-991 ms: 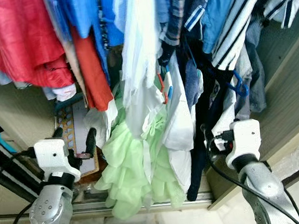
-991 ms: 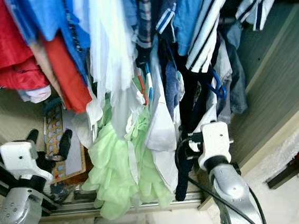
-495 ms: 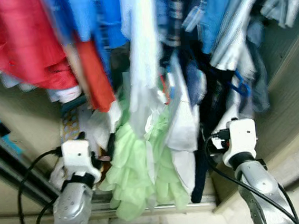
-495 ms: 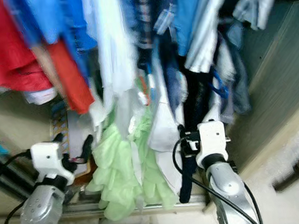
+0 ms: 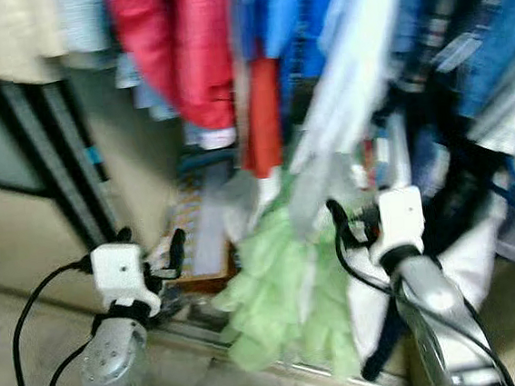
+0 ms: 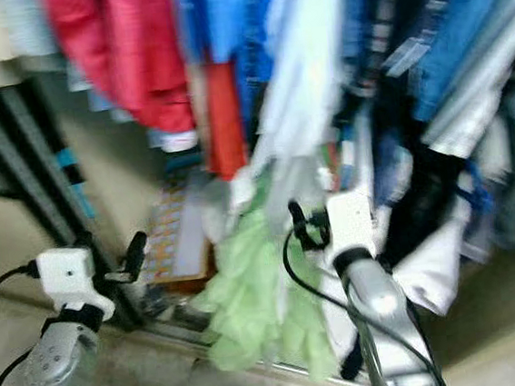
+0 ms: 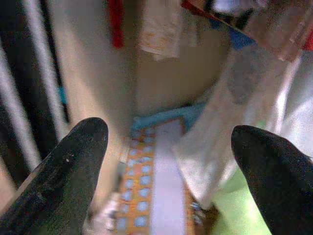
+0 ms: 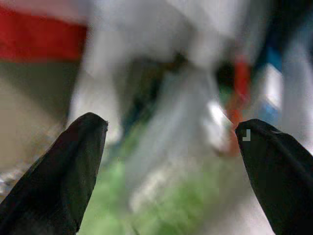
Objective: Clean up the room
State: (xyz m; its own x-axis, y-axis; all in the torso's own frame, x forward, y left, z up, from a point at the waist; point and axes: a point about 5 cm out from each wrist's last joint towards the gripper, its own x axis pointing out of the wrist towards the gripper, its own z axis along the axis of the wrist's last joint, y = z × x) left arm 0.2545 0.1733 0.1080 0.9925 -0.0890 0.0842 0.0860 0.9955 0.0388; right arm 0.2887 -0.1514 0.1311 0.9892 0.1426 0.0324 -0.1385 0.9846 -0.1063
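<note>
Hanging clothes fill an open wardrobe: a red garment (image 5: 184, 45), blue shirts (image 5: 286, 17), a pale white dress (image 5: 349, 102) and a light green ruffled garment (image 5: 290, 290) that reaches down to the floor track. My left gripper (image 5: 151, 244) is open and empty, low in front of an orange-and-blue patterned board (image 7: 146, 196) on the wardrobe floor. My right gripper (image 8: 171, 126) is open too, pointing into the green and white fabric, with its white wrist (image 5: 397, 221) against the clothes. All views are blurred.
A black-and-grey sliding door frame (image 5: 62, 148) stands on the left. A metal floor track (image 5: 197, 322) runs along the wardrobe's front edge. Beige floor (image 5: 23, 316) lies before it. Dark and striped garments (image 5: 464, 64) hang to the right.
The whole picture has swung, so the camera turned left: the clothes now sit further right and the door frame has come into view. Both grippers stay open and empty.
</note>
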